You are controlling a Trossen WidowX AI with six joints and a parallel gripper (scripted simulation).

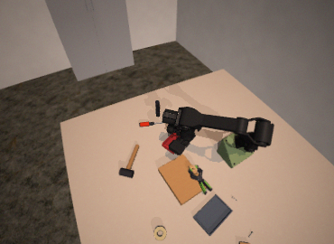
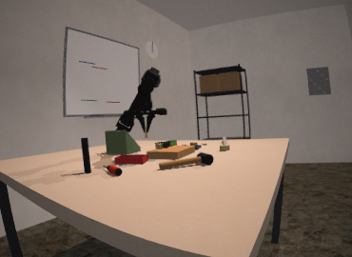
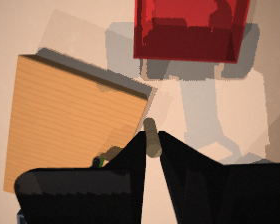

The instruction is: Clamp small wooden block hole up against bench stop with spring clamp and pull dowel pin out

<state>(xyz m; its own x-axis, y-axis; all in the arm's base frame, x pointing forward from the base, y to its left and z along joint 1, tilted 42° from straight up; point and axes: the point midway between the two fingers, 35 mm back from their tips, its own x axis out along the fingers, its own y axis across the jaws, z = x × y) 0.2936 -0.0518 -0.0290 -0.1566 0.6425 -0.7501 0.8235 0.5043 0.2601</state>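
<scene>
A black robot arm's gripper [image 2: 146,130] [image 3: 151,137] pinches a slim wooden dowel pin [image 2: 146,128] [image 3: 151,137] between its fingertips above a pale workbench, beside an orange-brown board [image 1: 180,179] [image 2: 171,152] [image 3: 71,120], with a red tray [image 1: 170,142] [image 2: 131,159] [image 3: 188,37] nearby; at one edge of the board sits a green-and-black spring clamp [image 1: 199,179] [image 2: 166,144], a small wooden block [image 1: 193,170] at its jaws, though its exact seating against the stop cannot be told; a whiteboard [image 2: 102,75] on the wall bears short blue, red and green marks, and no brand, label or word can be read
</scene>
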